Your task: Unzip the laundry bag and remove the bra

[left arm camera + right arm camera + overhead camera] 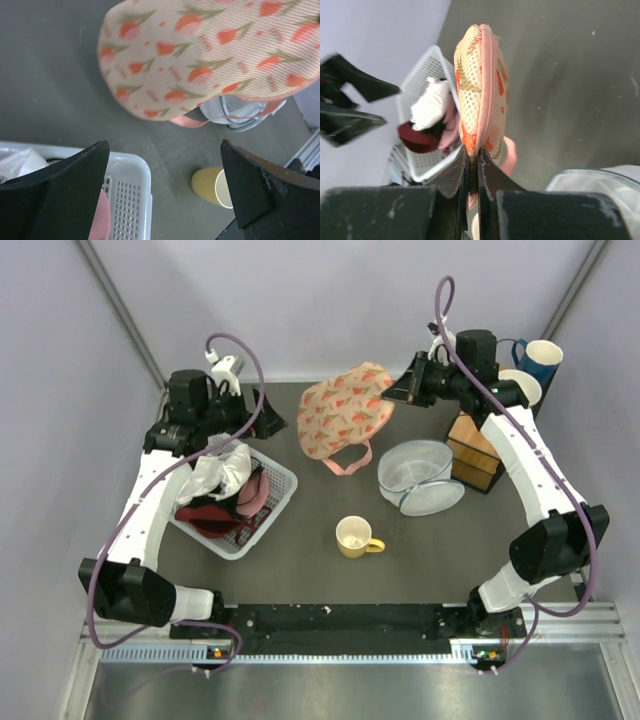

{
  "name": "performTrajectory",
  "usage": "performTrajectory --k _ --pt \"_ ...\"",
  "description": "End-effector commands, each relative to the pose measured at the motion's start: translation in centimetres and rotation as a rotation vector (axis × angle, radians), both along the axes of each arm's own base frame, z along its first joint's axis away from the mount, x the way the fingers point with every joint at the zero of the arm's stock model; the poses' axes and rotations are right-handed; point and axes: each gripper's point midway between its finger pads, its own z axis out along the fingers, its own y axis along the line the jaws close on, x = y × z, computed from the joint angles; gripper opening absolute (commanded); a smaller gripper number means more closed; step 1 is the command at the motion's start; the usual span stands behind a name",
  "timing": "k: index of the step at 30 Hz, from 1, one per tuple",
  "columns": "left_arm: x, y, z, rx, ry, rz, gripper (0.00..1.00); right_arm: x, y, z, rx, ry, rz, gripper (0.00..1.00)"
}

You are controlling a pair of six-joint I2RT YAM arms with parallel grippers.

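The laundry bag (345, 412) is a peach-pink pouch with red tulip prints and a pink strap loop hanging below it. It is held off the table at the back middle. My right gripper (473, 156) is shut on the bag's (480, 85) zippered edge; the pink zipper runs along that edge, closed as far as I can see. My left gripper (162, 187) is open and empty, over the basket's far corner, left of the bag (210, 55). The bra is not visible; the bag hides its contents.
A white basket (277, 502) with white, dark red and pink clothes sits at the left. A round white mesh container (420, 476) lies right of centre, a yellow mug (355, 537) in front, a wooden box (472, 455) and blue and white cups (543, 358) at the back right.
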Motion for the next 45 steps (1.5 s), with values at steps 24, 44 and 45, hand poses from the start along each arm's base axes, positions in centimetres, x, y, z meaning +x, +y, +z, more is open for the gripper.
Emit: performTrajectory --k 24,44,45 --pt "1.2 0.7 2.8 -0.574 0.002 -0.216 0.99 -3.0 0.1 12.9 0.414 -0.179 0.158 0.0" --pt "2.5 2.0 4.8 -0.545 0.147 0.03 0.0 -0.4 -6.5 2.4 -0.244 -0.252 -0.226 0.85" --pt "2.3 1.9 4.7 -0.549 0.17 0.045 0.0 -0.5 -6.6 2.4 -0.311 -0.294 -0.235 0.86"
